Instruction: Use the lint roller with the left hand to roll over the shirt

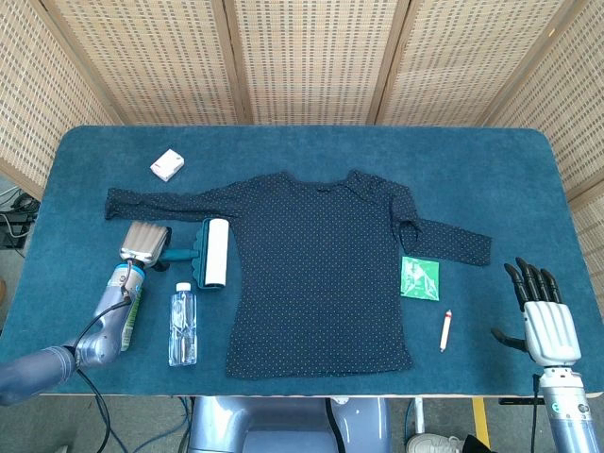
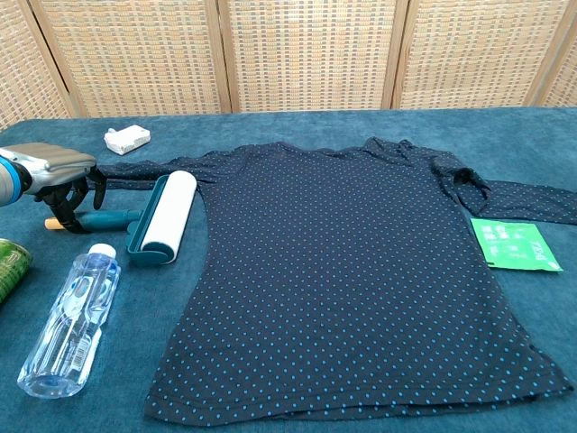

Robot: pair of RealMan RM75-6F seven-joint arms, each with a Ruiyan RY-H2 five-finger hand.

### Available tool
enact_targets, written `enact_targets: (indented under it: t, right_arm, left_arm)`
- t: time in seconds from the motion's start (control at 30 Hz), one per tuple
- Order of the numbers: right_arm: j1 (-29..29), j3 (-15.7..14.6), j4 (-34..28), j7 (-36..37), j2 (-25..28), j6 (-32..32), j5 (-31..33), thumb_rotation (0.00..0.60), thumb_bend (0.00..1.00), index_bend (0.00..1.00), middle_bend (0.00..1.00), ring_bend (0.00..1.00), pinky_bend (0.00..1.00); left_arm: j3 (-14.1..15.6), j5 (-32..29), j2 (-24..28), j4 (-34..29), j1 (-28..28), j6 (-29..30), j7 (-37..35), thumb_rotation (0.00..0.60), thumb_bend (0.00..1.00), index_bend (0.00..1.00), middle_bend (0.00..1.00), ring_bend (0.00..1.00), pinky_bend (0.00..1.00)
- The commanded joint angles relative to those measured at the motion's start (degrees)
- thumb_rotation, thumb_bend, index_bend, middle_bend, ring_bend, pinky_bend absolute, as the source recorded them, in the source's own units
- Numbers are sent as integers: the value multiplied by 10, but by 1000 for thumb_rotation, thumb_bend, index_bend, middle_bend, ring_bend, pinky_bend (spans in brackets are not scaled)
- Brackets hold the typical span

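Observation:
The dark blue dotted shirt lies flat in the middle of the table. The lint roller lies at the shirt's left edge, its white roll beside the body and its teal handle pointing left. My left hand hovers over the handle's orange end, palm down, fingers hanging apart around the handle without closing on it. My right hand is at the front right corner, fingers stretched out, holding nothing.
A water bottle and a green can lie in front of the roller. A white box sits at the back left. A green packet and a small marker lie right of the shirt.

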Motion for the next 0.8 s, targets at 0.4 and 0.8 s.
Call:
enact_targets:
  t: [0.4,0.8]
  right_arm:
    - [-1,0,1,5,0,5,-4,600,31,0,0,0,0]
    - [-3,0,-1,15,2,13,-10,600,31,0,0,0,0]
  left_arm:
    - [11,-7,-34,35,-5,-2,8,600,753,743,720,631,626]
    - [-17,30,73,-136,-20,58,27,600,850,847,733,635,625]
